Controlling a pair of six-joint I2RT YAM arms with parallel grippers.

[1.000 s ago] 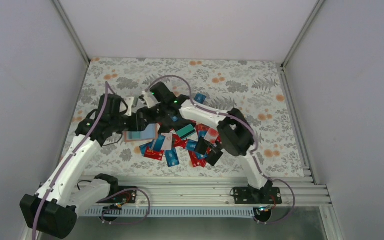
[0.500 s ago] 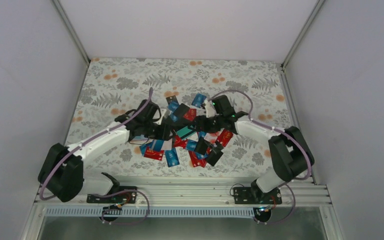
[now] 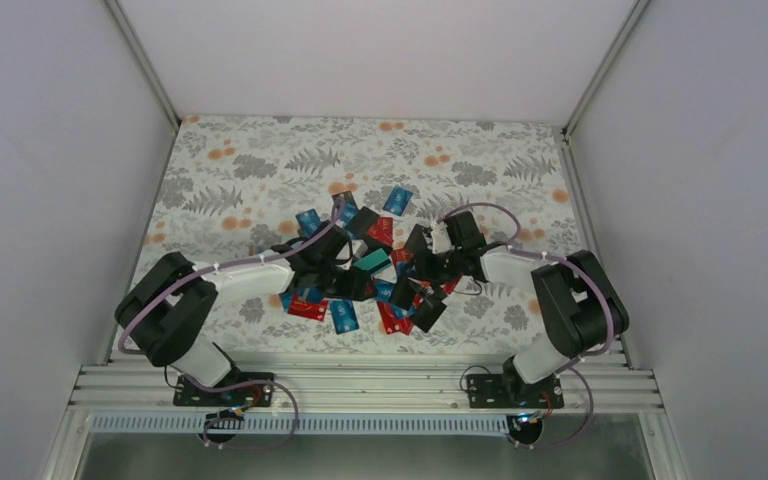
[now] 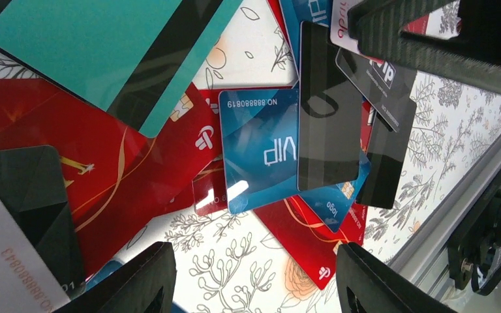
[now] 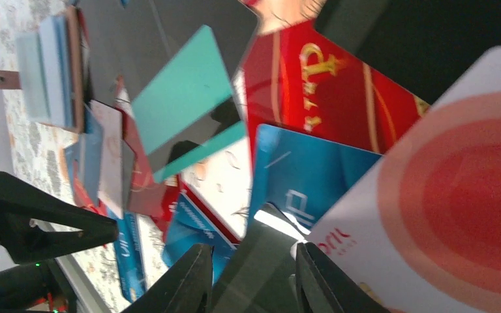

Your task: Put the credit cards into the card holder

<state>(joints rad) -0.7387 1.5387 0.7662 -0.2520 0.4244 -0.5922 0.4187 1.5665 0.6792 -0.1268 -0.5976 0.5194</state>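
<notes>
Cards (image 5: 39,72), at least two pale blue, sit in the flat tan leather card holder (image 5: 74,72); left hand (image 4: 256,254) released; right hand (image 5: 253,253) straddles a black card (image 5: 261,287), grasp unclear.

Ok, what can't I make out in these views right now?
- Card holder: top view, left arm covers it; right wrist shows only a brown edge, strap and pale blue cards.
- Right gripper: right wrist, dark card lies between the fingers, contact blurred.
- Credit cards: top view, print too small.
</notes>
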